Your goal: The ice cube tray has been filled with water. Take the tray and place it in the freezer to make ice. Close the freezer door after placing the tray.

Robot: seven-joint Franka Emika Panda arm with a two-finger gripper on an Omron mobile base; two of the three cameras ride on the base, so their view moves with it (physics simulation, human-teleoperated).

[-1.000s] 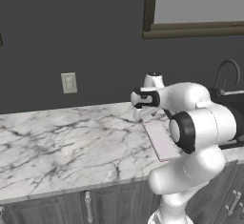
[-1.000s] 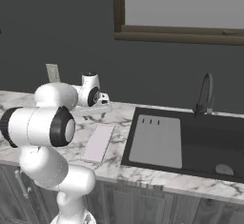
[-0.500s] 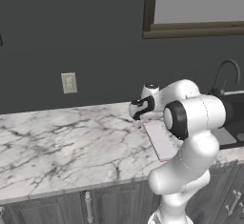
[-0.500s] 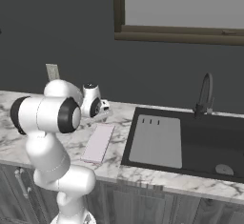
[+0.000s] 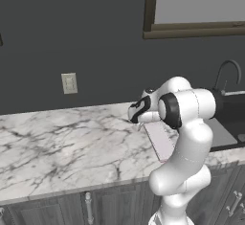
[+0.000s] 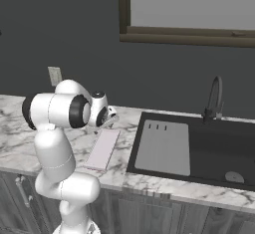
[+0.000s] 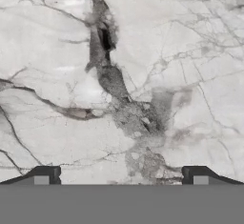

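The ice cube tray [image 5: 161, 141] [image 6: 102, 148] is a thin, pale pinkish-white strip lying flat on the marble counter [image 5: 57, 142], just left of the sink. My gripper [image 5: 137, 118] [image 6: 107, 123] hangs over the counter by the tray's far end, pointing down. In the hand view its two dark fingertips [image 7: 47, 174] stand far apart over bare marble, so the gripper [image 7: 121, 175] is open with nothing between them. The freezer and the freezer door are out of view.
A black sink [image 6: 209, 151] with a grey mat [image 6: 164, 146] and a dark faucet [image 6: 214, 98] lies right of the tray. A wall outlet [image 5: 69, 83] and a framed window [image 5: 196, 8] are on the dark wall behind. Cabinet fronts [image 5: 86, 205] run under the counter.
The hand has sunk lower toward the counter and drifted slightly left in the left base view, while the elbow swung round. The jaws stayed open and the tray has not moved.
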